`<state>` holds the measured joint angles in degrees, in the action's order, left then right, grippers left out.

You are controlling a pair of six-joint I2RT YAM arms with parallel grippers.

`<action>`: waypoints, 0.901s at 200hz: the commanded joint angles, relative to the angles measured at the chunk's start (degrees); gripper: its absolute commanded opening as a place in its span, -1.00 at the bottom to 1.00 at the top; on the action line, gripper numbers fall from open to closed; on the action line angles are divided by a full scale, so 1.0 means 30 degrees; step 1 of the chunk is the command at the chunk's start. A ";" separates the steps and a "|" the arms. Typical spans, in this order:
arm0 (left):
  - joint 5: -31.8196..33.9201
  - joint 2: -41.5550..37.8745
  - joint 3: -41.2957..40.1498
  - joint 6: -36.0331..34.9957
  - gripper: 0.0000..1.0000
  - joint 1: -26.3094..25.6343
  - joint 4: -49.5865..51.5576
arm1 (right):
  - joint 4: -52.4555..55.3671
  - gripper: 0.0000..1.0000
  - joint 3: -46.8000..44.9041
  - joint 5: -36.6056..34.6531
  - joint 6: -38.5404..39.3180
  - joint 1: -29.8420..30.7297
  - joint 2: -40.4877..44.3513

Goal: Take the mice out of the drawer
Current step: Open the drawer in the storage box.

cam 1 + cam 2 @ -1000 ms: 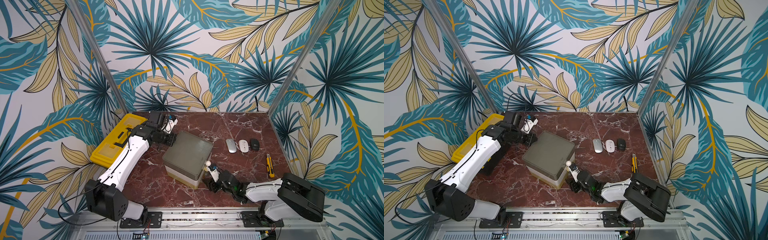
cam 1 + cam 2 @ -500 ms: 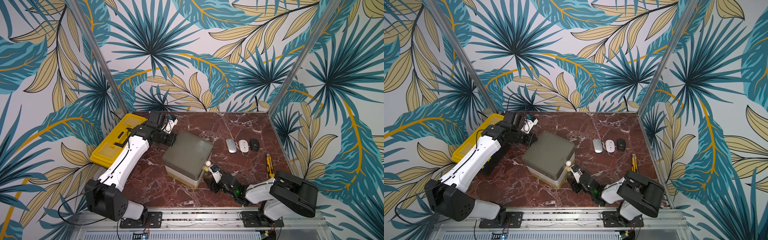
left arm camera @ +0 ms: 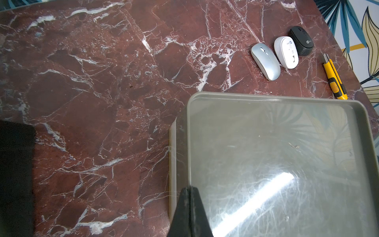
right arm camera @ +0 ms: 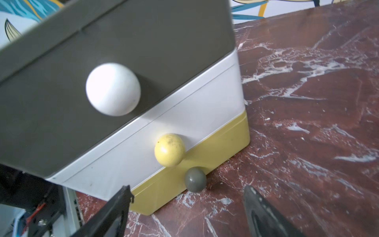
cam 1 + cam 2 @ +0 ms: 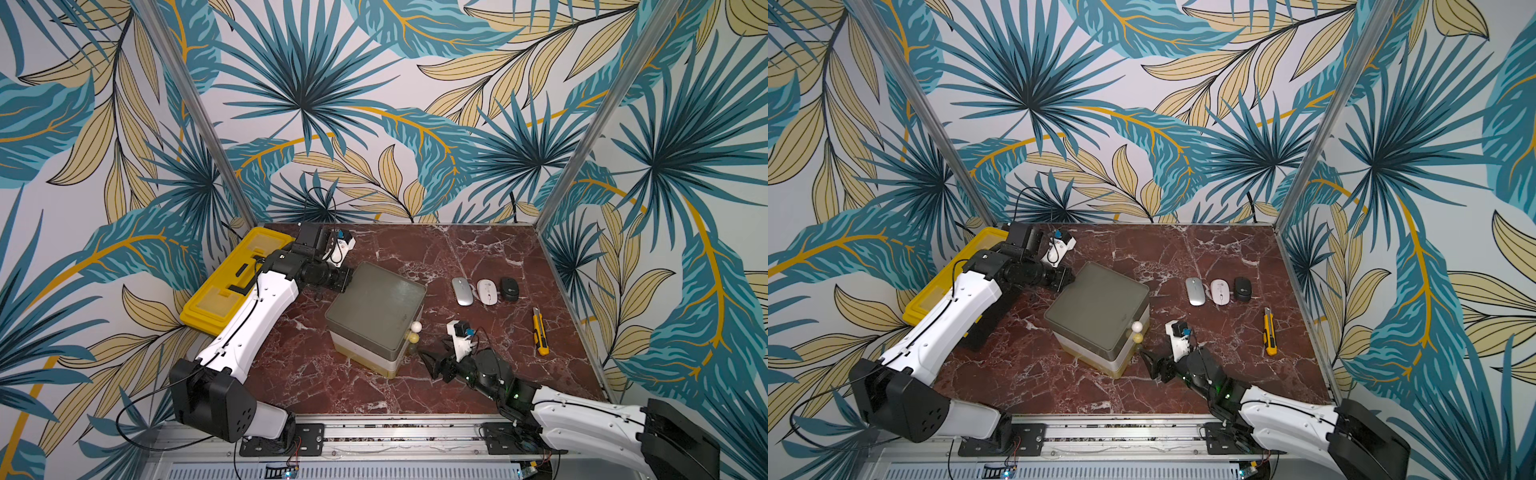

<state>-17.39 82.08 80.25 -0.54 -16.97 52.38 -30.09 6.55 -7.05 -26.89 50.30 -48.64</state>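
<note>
Right jaws spread facing grey knob [image 4: 195,179]; left jaws closed over cabinet [image 3: 266,153] top.

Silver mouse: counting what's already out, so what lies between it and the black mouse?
The white mouse lies between the silver mouse and the black mouse, side by side on the table; clearest in the left wrist view.

From my feed I can read no text for certain. The white mouse [image 3: 286,52] carries a small blue printed mark near its nose and the black mouse [image 3: 301,40] a tiny round pale logo, both seen by the left wrist camera and both too small to spell out. In both top views they are mere specks.
</note>
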 commanded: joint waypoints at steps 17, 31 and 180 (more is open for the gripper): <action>-0.1038 0.0075 -0.0102 0.0120 -1.00 -0.0233 0.0731 | 0.5091 0.73 -0.0105 0.2643 -0.3692 -0.1265 0.2306; -0.1018 0.0054 -0.0089 0.0155 -1.00 -0.0270 0.0768 | 0.4795 0.73 -0.0146 0.3592 -0.4971 -0.2349 0.1891; -0.0648 -0.0101 -0.0148 0.0003 -1.00 -0.0423 0.0812 | -0.9967 0.46 0.0918 1.1050 -1.2531 -0.5973 -1.1871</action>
<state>-16.82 82.08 80.25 -0.56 -17.30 52.36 -56.82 8.51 25.04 -63.13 32.03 -83.02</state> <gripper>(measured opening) 0.048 0.744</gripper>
